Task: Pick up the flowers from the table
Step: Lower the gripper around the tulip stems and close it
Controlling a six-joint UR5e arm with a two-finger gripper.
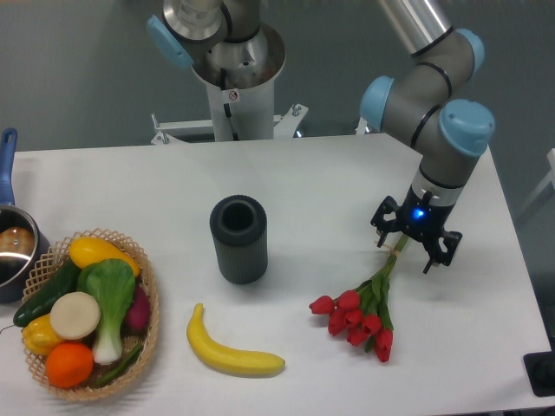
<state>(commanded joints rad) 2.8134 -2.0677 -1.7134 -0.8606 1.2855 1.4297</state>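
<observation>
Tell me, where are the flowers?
The flowers lie on the table's right side, right of the banana, with the robot's hand over their stem ends.

Centre of frame: dark ribbed cylinder vase [238, 239], upright, open top. Just below it, a yellow banana [232, 347] lies flat, near the bottom edge. Lower left: wicker basket [148, 322] w/ veg & fruit: bok choy [110, 294], orange [69, 364], yellow squash [97, 252], dark cucumber [45, 294]. Far left edge: pot [13, 251] w/ blue handle, partly cut off, touching the basket from what I see.
</observation>
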